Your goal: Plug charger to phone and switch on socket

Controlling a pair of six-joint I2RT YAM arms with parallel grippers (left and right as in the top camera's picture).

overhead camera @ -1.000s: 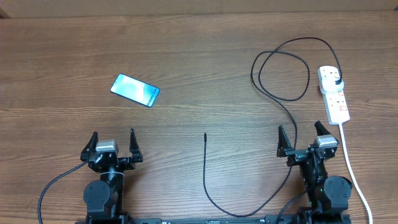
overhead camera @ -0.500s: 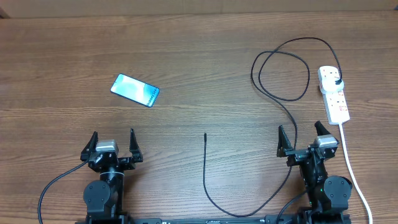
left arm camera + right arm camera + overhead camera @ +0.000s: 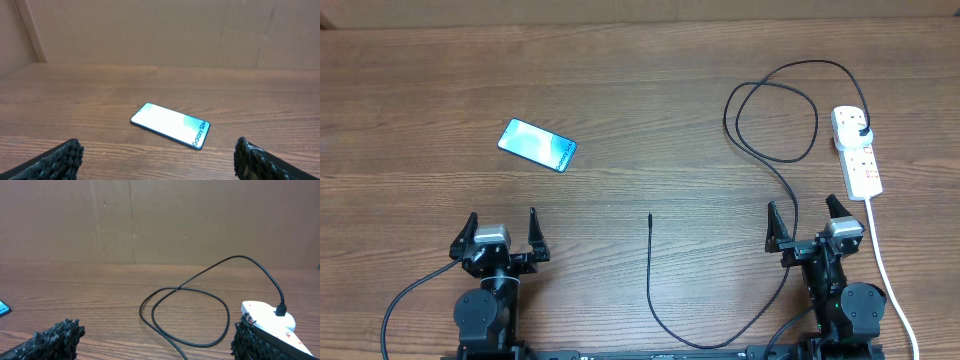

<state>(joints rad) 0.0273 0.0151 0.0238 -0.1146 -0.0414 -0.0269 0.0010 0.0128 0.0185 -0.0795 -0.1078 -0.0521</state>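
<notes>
The phone lies flat on the wooden table at the left, its light screen up; the left wrist view shows it reading "Galaxy S24+". The black charger cable loops at the right, its plug in the white socket strip, and its straight connector tip lies free at the table's middle. The cable loop and strip show in the right wrist view. My left gripper is open and empty, in front of the phone. My right gripper is open and empty, in front of the strip.
The strip's thick white cord runs down the right side past my right arm. The black cable curves along the front edge between the two arms. A brown board wall stands behind the table.
</notes>
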